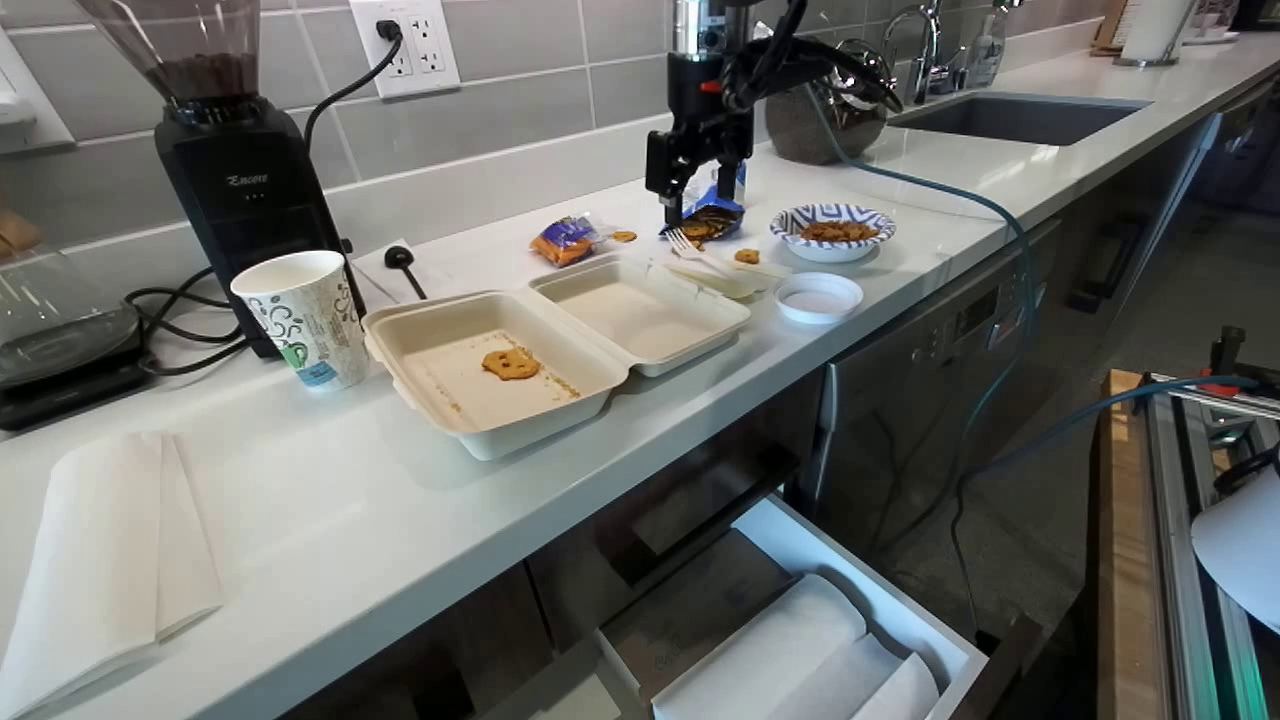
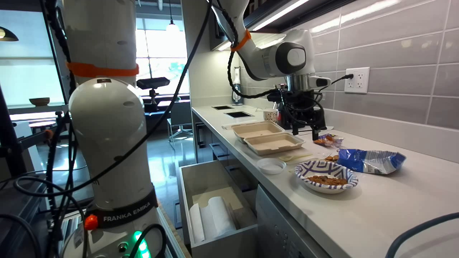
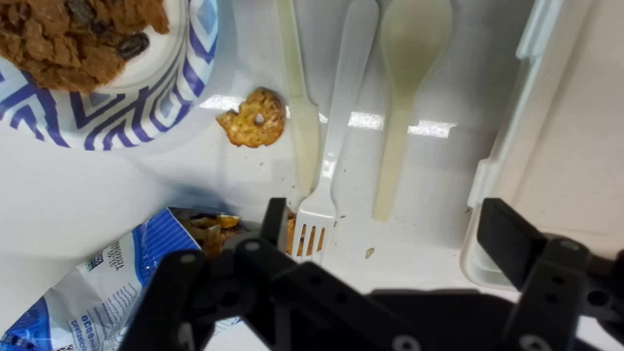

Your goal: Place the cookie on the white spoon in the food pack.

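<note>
A small golden-brown cookie [image 3: 256,118] with a hole lies on the counter beside the pale knife; it also shows in an exterior view [image 1: 746,256]. Another brown biscuit [image 3: 291,235] lies partly under the white fork's [image 3: 336,122] tines, partly hidden by my left finger. A pale spoon [image 3: 396,131] lies right of the fork. The food pack [image 3: 507,126] lies open at the right; in an exterior view its near half [image 1: 530,432] holds one biscuit [image 1: 511,364] and crumbs. My gripper [image 3: 392,229] is open and empty above the fork and pack edge, also in both exterior views [image 1: 700,197] [image 2: 305,134].
A blue pretzel bag [image 3: 112,273] lies close to my left finger. A patterned bowl [image 2: 308,173] of flakes and a small white dish [image 2: 271,166] stand near the counter edge. An orange-blue wrapper [image 1: 565,240], paper cup [image 1: 310,330] and grinder [image 1: 240,190] are near the wall.
</note>
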Available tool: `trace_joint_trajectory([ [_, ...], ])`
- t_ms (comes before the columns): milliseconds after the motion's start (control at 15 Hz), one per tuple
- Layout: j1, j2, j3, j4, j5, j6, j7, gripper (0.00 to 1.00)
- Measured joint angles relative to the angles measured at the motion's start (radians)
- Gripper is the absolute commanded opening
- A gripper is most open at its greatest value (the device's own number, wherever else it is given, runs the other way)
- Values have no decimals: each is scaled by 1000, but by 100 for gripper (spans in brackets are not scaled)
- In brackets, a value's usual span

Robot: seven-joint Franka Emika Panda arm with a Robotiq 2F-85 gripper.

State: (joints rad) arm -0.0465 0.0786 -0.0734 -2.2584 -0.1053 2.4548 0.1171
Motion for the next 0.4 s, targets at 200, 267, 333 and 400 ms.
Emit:
trace_joint_trajectory([
  [200,1,-13,6,0,0,-27,0,100],
  [267,1,-15,7,0,0,-27,0,100],
  [333,1,-16,7,0,0,-27,0,100],
  [400,1,-16,7,0,0,-27,0,100],
])
